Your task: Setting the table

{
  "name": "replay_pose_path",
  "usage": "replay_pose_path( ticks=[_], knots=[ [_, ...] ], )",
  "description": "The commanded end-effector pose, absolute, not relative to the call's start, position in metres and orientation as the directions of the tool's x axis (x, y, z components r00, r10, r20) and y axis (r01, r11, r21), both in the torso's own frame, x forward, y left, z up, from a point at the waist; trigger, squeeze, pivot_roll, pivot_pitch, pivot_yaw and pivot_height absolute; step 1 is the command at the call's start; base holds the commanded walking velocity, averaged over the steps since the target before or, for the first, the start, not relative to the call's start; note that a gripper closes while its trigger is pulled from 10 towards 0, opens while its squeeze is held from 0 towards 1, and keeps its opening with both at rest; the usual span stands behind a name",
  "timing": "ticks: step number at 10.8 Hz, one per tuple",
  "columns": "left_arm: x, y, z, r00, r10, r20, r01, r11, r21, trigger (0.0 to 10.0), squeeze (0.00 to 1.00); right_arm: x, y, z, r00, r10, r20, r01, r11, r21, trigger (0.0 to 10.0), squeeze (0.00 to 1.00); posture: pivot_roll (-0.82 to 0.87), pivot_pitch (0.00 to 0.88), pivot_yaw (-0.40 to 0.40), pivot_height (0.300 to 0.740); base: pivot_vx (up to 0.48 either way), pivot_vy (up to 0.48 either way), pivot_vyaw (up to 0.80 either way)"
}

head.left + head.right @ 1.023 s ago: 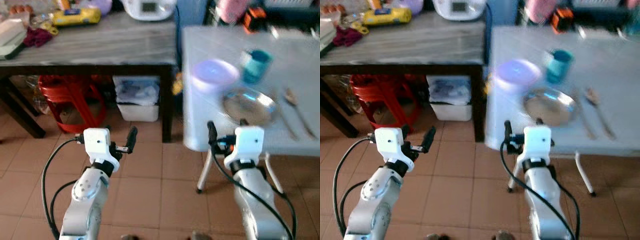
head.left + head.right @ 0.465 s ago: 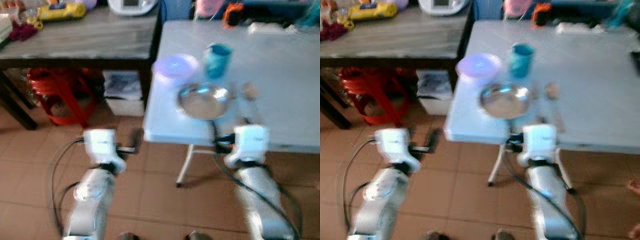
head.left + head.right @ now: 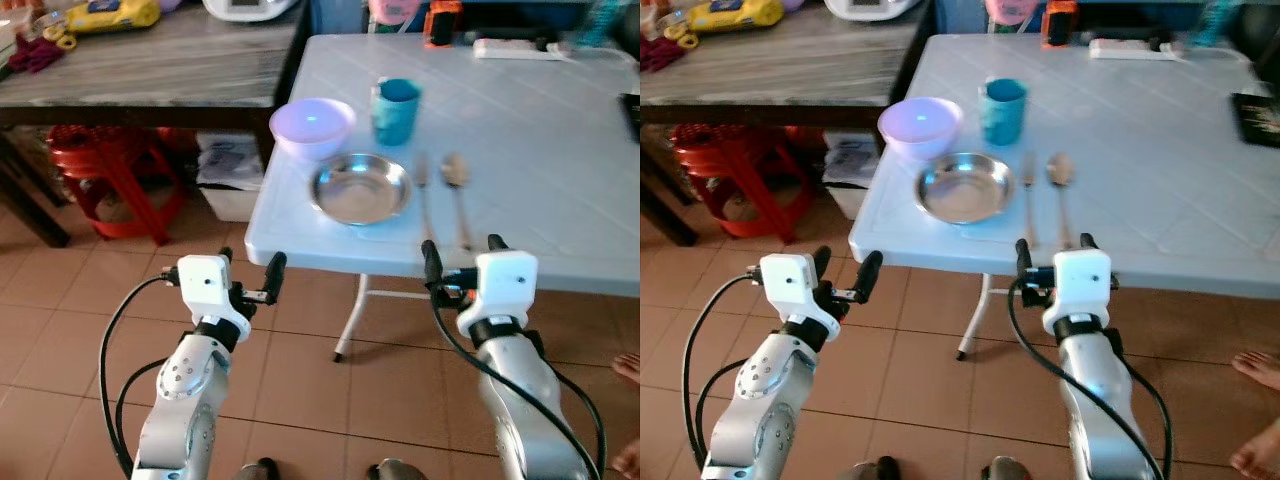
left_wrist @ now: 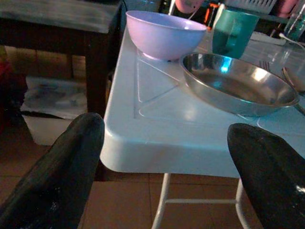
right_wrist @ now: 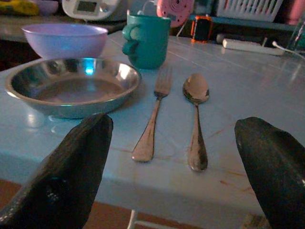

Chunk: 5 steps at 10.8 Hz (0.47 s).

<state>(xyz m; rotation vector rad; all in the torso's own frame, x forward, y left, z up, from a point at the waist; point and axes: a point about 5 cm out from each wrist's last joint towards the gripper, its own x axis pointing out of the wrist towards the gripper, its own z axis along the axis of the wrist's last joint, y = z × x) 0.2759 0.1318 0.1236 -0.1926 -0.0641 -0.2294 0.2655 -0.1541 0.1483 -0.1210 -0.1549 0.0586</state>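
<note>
Right wrist view shows the fork (image 5: pixel 151 119) and spoon (image 5: pixel 196 119) lying side by side on the tabletop (image 5: pixel 248 95) just ahead of the right tool (image 5: pixel 174 174), fingers wide apart, empty. Thin, stiff, slippery steel; pinch mid-handle.

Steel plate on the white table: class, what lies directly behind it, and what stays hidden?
Behind the steel plate stand a lilac bowl and a teal mug. The bowl looks empty; the mug's inside cannot be seen.

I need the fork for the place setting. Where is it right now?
The fork lies on the white table near its front edge, between the steel plate on its left and the spoon on its right.
</note>
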Motion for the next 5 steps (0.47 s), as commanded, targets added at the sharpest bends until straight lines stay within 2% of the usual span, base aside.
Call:
replay_pose_path(
  ticks=[1,5],
  knots=[
    [0.275,0.139,0.1242,0.975,-0.205,0.088,0.217,0.963,-0.158,10.0,0.0,0.2637,-0.1462,0.1507,0.982,0.093,0.162,-0.076,0.991,-0.107,10.0,0.0,-0.13,0.2,0.067,0.74,0.0,0.0,0.0],
    [0.2742,0.1458,0.1252,0.979,-0.179,0.094,0.193,0.968,-0.162,10.0,0.0,0.2648,-0.1402,0.1583,0.971,0.15,0.187,-0.129,0.984,-0.123,10.0,0.0,-0.13,0.201,0.066,0.74,0.0,0.0,0.0]
  ],
)
